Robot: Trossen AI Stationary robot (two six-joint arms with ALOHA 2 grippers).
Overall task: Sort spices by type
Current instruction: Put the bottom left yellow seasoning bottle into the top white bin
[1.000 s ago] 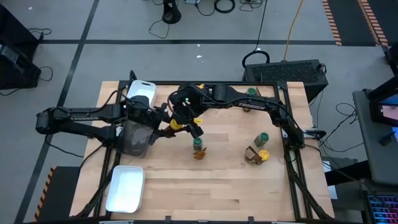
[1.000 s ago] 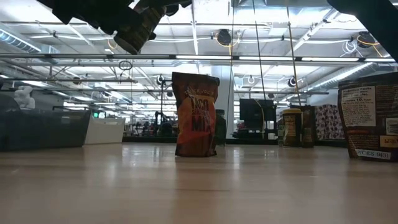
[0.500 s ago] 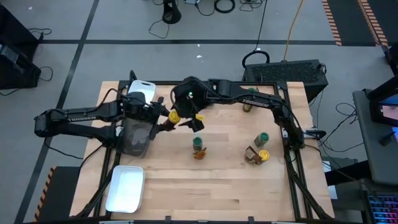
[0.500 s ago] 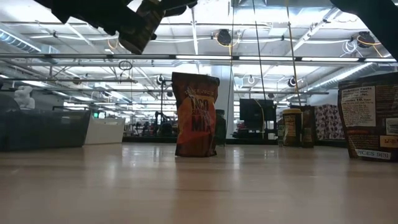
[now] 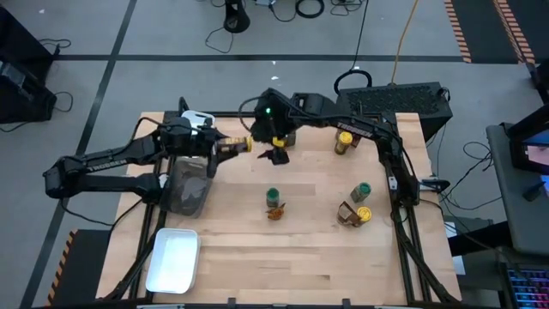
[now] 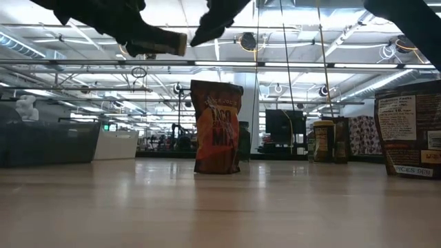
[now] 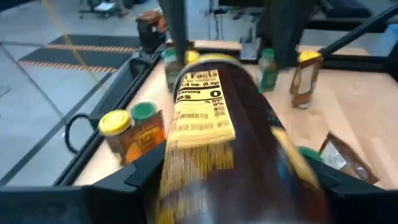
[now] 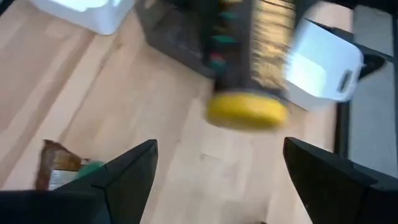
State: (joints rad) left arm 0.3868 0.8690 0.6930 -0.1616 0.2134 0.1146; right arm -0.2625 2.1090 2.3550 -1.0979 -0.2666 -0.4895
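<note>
Yellow-lidded jar (image 5: pixel 233 146) lies sideways above the table, clamped in the left gripper (image 5: pixel 225 147) over the far left part of the wooden table (image 5: pixel 317 249), beside the dark grey tray (image 5: pixel 187 190). Just beyond its lid, the right gripper (image 5: pixel 278 154) hangs with fingers spread wide, holding nothing. Other jars and orange-brown packets (image 5: pixel 275 211) stand across the table's middle and right.
</note>
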